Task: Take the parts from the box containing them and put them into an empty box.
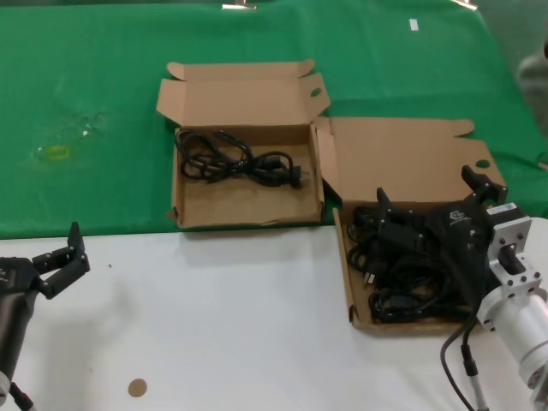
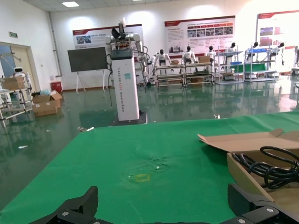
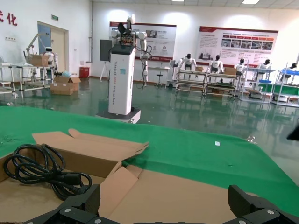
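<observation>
**A:** Where are the black rubber power cords?

**B:** Most are heaped in the shallow brown cardboard carton on the right. One looped cord lies in the similar carton on the green cloth.

**A:** And the grippers?

**B:** The right gripper hangs over the heap, fingers spread apart. The left gripper hovers open above the white table.

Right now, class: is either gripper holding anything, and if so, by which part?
Nothing is held. The right gripper hovers open over the cords in the right-hand box; the left gripper waits open over the white table.
</observation>
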Robot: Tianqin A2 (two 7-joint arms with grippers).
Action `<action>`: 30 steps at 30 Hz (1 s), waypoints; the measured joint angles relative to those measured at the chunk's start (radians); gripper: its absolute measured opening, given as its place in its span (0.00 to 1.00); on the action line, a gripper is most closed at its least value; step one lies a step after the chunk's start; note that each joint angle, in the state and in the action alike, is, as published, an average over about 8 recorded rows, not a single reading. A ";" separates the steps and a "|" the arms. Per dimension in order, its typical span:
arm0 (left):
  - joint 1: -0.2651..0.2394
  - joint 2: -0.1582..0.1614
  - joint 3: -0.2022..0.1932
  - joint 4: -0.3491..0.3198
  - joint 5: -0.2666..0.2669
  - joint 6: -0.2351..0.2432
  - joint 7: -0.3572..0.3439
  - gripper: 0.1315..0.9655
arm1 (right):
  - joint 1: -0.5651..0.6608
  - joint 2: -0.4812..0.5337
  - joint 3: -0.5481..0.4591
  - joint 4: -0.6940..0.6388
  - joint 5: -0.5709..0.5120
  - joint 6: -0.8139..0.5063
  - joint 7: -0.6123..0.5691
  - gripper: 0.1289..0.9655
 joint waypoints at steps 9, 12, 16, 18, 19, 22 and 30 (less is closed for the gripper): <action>0.000 0.000 0.000 0.000 0.000 0.000 0.000 1.00 | 0.000 0.000 0.000 0.000 0.000 0.000 0.000 1.00; 0.000 0.000 0.000 0.000 0.000 0.000 0.000 1.00 | 0.000 0.000 0.000 0.000 0.000 0.000 0.000 1.00; 0.000 0.000 0.000 0.000 0.000 0.000 0.000 1.00 | 0.000 0.000 0.000 0.000 0.000 0.000 0.000 1.00; 0.000 0.000 0.000 0.000 0.000 0.000 0.000 1.00 | 0.000 0.000 0.000 0.000 0.000 0.000 0.000 1.00; 0.000 0.000 0.000 0.000 0.000 0.000 0.000 1.00 | 0.000 0.000 0.000 0.000 0.000 0.000 0.000 1.00; 0.000 0.000 0.000 0.000 0.000 0.000 0.000 1.00 | 0.000 0.000 0.000 0.000 0.000 0.000 0.000 1.00; 0.000 0.000 0.000 0.000 0.000 0.000 0.000 1.00 | 0.000 0.000 0.000 0.000 0.000 0.000 0.000 1.00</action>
